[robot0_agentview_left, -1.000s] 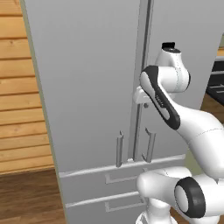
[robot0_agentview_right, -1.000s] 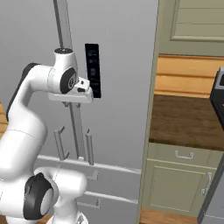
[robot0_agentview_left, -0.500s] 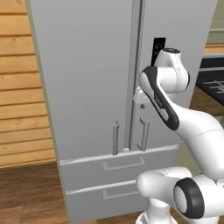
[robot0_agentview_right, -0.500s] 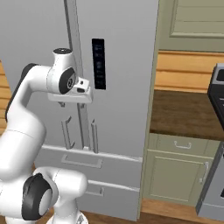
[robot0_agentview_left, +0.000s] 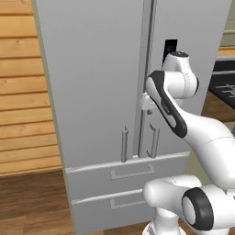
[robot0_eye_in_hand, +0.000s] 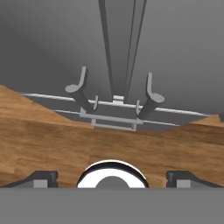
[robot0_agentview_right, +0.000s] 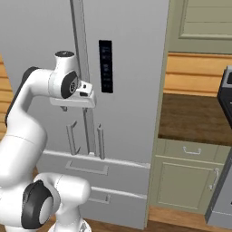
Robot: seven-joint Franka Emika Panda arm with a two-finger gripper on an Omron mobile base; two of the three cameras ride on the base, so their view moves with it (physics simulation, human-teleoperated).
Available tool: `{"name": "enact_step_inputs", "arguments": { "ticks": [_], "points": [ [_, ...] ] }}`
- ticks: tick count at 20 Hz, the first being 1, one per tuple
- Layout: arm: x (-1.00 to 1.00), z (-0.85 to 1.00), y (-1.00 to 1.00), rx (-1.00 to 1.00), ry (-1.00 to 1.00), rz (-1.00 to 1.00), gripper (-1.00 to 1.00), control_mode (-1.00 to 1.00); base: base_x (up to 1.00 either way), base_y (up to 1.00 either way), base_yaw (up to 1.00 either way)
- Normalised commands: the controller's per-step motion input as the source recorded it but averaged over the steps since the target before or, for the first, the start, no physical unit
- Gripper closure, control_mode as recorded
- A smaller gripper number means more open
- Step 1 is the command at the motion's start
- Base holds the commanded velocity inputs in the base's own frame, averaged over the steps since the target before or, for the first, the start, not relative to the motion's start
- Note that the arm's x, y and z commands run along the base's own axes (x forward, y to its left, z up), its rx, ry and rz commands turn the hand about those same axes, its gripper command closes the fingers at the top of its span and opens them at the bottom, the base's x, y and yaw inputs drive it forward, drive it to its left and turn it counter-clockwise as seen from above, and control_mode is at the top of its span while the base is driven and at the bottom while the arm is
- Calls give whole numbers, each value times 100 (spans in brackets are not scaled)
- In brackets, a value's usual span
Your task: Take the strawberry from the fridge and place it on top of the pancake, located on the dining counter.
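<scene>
The fridge (robot0_agentview_left: pixel 92 82) (robot0_agentview_right: pixel 131 68) stands with both doors closed, so the strawberry is hidden. My gripper (robot0_agentview_left: pixel 148 104) (robot0_agentview_right: pixel 68 107) hangs close in front of the seam between the doors, above the two vertical bar handles (robot0_agentview_left: pixel 124 144) (robot0_agentview_right: pixel 100 141), and points down. In the hand view the gripper (robot0_eye_in_hand: pixel 113 178) is open, its fingertips (robot0_eye_in_hand: pixel 43 177) wide apart with nothing between them, and the lower ends of the handles (robot0_eye_in_hand: pixel 81 89) show below the fridge door (robot0_eye_in_hand: pixel 52 43). The pancake and the dining counter are out of view.
Two fridge drawers (robot0_agentview_left: pixel 128 172) lie under the doors. A wood-plank wall (robot0_agentview_left: pixel 23 92) is left of the fridge, with wood floor (robot0_agentview_left: pixel 32 202) below. To the right stand green-grey cabinets (robot0_agentview_right: pixel 190 176) under a dark worktop (robot0_agentview_right: pixel 195 118), beside a stove edge (robot0_agentview_right: pixel 225 90).
The whole picture has shifted in both base views, so the camera has moved relative to the fridge. The arm holds much the same pose in front of the door seam.
</scene>
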Motion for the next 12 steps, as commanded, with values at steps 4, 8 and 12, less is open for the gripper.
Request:
{"name": "enact_step_inputs", "arguments": {
  "ticks": [4,8,12],
  "points": [
    [0,0,0,0,0,0,-100,100,0,-9,0],
    [0,-46,-26,0,4,0,-100,-100,0,-1,0],
    [1,-85,-83,9,12,0,-100,-100,0,0,0]
  ]
}}
